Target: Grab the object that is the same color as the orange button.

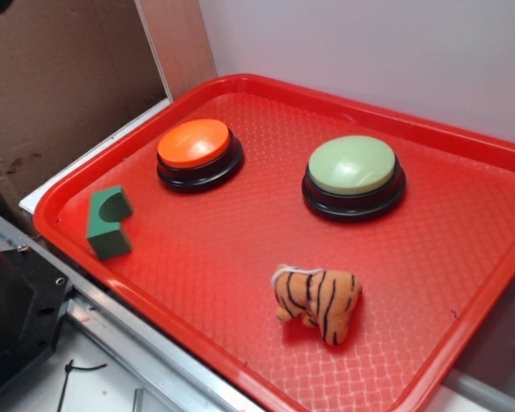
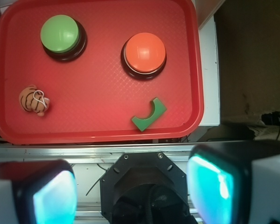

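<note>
one tiger toy (image 1: 318, 304), two buttons (image 1: 199, 153)

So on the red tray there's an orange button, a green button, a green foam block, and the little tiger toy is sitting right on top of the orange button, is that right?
Not quite. The tiger toy lies on the red tray itself, apart from the orange button and nearer the green button. The exterior view shows this. The green foam block is there too.
</note>
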Robot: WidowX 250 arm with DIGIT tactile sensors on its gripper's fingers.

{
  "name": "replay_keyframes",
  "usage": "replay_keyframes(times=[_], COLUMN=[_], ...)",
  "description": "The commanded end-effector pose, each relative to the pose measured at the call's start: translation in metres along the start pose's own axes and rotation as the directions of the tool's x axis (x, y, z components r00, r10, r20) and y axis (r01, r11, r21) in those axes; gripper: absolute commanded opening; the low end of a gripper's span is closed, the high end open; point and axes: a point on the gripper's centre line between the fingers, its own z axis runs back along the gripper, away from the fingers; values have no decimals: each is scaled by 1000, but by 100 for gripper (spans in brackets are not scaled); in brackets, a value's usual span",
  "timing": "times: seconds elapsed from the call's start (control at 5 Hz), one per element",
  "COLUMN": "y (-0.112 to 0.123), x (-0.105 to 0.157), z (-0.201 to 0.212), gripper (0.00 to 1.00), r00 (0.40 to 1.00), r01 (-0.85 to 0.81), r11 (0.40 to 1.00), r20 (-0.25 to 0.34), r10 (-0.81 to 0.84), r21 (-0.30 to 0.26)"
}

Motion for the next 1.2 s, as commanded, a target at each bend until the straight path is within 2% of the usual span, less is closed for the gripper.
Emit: replay_keyframes(times=[0.0, 0.2, 0.4, 0.6, 0.8, 1.0], y=[0, -14, -31, -57, -84, -118], x=[0, 2, 6, 13, 19, 30], z=[0, -7, -20, -35, -51, -81], gripper=[100, 100, 100, 100, 100, 100], r00=[1000, 986, 925, 843, 758, 613], r01=[0, 163, 379, 536, 647, 783], r11=[1000, 986, 924, 842, 762, 622], r20=[0, 24, 47, 91, 114, 156], r10=[0, -162, -377, -531, -642, -774], r21=[0, -26, -50, -53, -13, 7])
